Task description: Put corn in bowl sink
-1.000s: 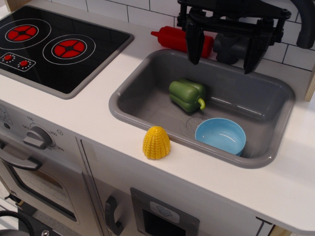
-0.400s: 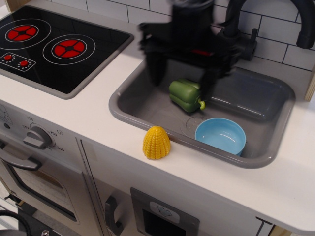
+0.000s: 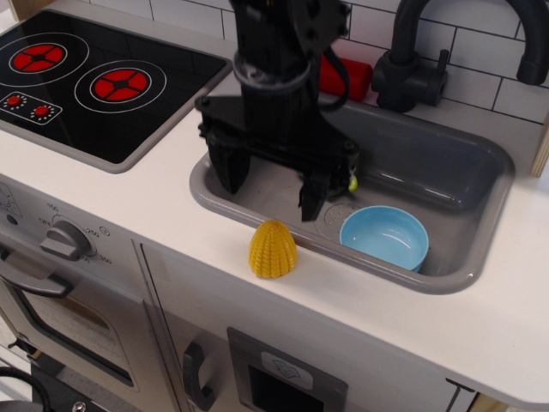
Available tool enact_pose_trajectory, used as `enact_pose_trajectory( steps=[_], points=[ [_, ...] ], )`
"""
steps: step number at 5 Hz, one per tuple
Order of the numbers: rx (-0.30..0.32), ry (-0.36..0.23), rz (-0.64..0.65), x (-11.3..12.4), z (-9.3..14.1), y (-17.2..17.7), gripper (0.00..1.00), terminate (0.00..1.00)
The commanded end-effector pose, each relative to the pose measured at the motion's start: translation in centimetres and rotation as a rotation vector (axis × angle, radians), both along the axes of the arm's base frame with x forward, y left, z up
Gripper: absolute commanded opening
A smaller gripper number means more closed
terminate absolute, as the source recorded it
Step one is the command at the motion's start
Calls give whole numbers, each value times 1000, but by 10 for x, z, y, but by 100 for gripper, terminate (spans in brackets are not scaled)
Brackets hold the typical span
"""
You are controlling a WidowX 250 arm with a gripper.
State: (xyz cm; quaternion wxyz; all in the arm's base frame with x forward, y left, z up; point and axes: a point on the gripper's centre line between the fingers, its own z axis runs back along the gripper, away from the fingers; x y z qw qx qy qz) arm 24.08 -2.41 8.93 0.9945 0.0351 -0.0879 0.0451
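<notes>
Gripper hangs in the middle of the frame, over the near-left part of the sink, jaws spread wide and nothing between them. Fingers point straight down, one at centre-left, one nearer centre, which looks like the stance for a top-down grab.

Corn sits just below the gripper in the frame, upright on its flat base on the white counter, right against the sink's front rim. It is outside the basin, untouched, and apart from the fingertips. The right-hand finger tip sits just above and right of the corn's crown; the gap between the fingers roughly lines up with the corn, only further up the frame.

Bowl waits inside the sink, lower right of centre, mouth up and empty, near the corn with the rim between them. That is a short carry, by my reading.

The arm hides much of the sink's left part; only a speck of green and yellow peeks out at its right edge. Red bottle and tap stand behind, stovetop upper left.
</notes>
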Motion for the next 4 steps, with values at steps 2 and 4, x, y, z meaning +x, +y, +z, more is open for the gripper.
enact_pose_trajectory(
  steps=[2, 4],
  points=[
    [45, -50, 16, 7, -37, 1, 100, 0],
    [8, -3, 74, 6, -47, 1, 100, 0]
  ],
)
